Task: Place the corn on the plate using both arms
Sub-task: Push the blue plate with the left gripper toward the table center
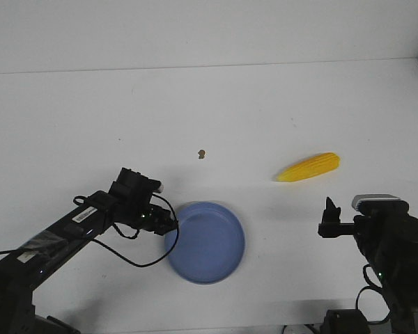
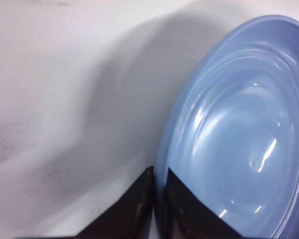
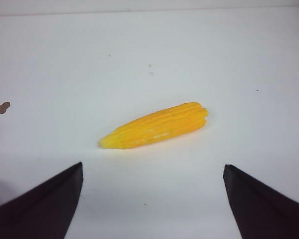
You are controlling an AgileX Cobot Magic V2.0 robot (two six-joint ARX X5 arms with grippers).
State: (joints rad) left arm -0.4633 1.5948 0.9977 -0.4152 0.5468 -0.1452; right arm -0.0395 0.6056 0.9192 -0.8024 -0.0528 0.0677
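Left pincer [image 2: 154, 209] clamped on plate [image 1: 216, 261] rim, right pincer [image 3: 152, 199] apart facing corn [image 3: 154, 126]; round cob may roll, thin rim may slip.

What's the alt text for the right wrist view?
A yellow corn lies alone on the white table, ahead of the open right gripper, untouched. A small brown speck sits off to one side.

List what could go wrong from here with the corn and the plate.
1. The left pincer is shut on the plate's rim; a pull may slip off the thin edge or tip the plate.
2. The right pincer is open, short of the corn; the tapered cob lying loose may roll or squirt out when pinched.
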